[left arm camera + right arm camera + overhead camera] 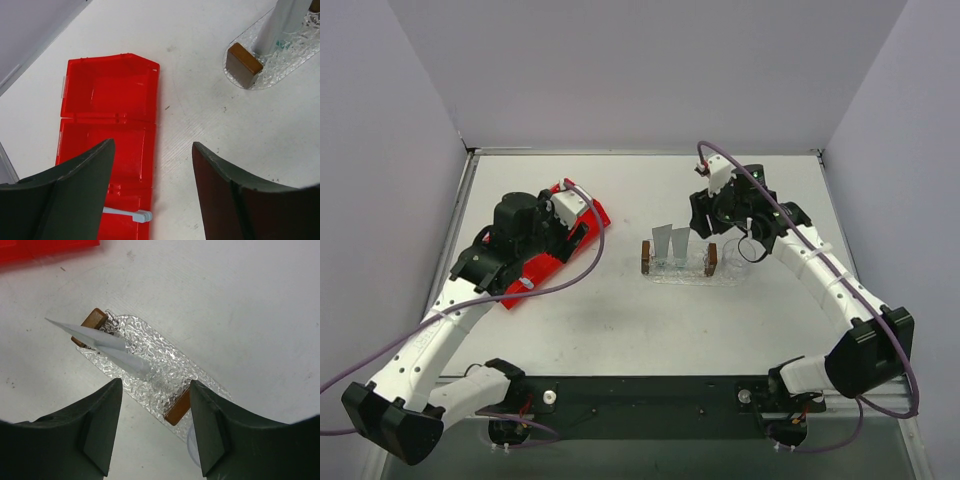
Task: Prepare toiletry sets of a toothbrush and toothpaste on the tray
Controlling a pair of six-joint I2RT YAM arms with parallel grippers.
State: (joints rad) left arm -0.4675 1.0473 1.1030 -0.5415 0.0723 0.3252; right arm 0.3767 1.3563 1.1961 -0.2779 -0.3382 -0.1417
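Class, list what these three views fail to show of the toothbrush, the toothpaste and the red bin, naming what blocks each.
Toothbrush: the left wrist view shows one end only; the rest is behind a finger of the left gripper.
Toothpaste tube: left wrist view, upper part cut off by the top edge.
Red bin: top view, mostly under the left arm, so its contents cannot be read.

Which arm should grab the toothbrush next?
Probably the left. The left claw is open right above the red bin where the toothbrush lies. The right claw is over the tray, away from the bin.
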